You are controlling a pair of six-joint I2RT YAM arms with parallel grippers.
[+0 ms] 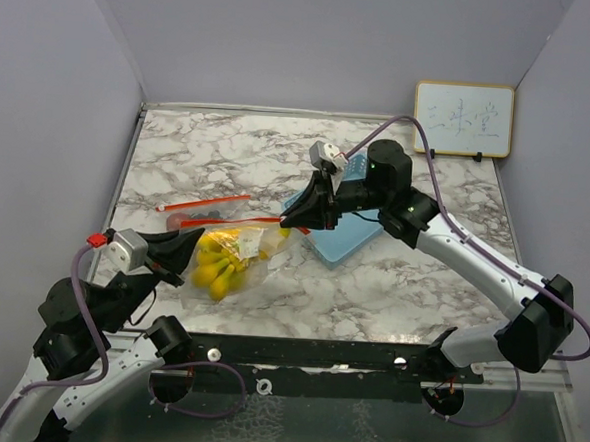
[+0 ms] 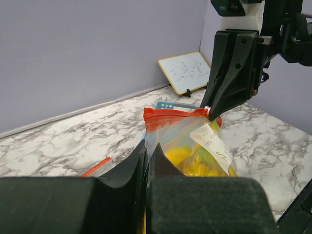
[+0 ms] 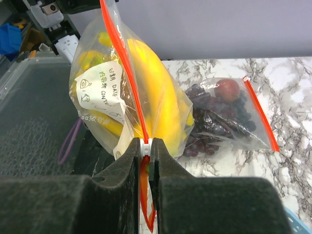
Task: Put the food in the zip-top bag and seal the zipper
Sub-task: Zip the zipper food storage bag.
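black finger pads of the left gripper (image 2: pixel 147 152) fill the bottom of the left wrist view. they are pressed together on the near-left end of the zip-top bag (image 2: pixel 185 141), with thin plastic caught in the seam between them. at the bag's opposite end the right gripper (image 3: pixel 145 146) is not shut quite as far. its jaws are closed on the red zipper strip (image 3: pixel 124 63), and the small white slider (image 3: pixel 145 144) shows right at the fingertips. the bag hangs stretched between the two claws, zipper edge uppermost and taut.

the right arm (image 1: pixel 473 257) sweeps in from the bag's right. its forearm rises over the blue mesh basket (image 1: pixel 342 242) and its wrist tips down at the bag's right end. the left arm (image 1: pixel 69 312) comes from the bag's near-left, elbow folded low, wrist pointing at the bag.

the bag is clear and bulges with a bunch of yellow bananas (image 3: pixel 158 97). a white label (image 3: pixel 100 87) with handwriting sits on its side. just beyond the bag, toward its left, a second bag (image 1: pixel 187 214) lies flat on the marble table (image 1: pixel 421 289). it holds dark purple grapes (image 3: pixel 214 122) and a small round red fruit (image 3: pixel 227 89). well beyond the bag to its right, a whiteboard (image 1: pixel 463 119) leans on the wall.
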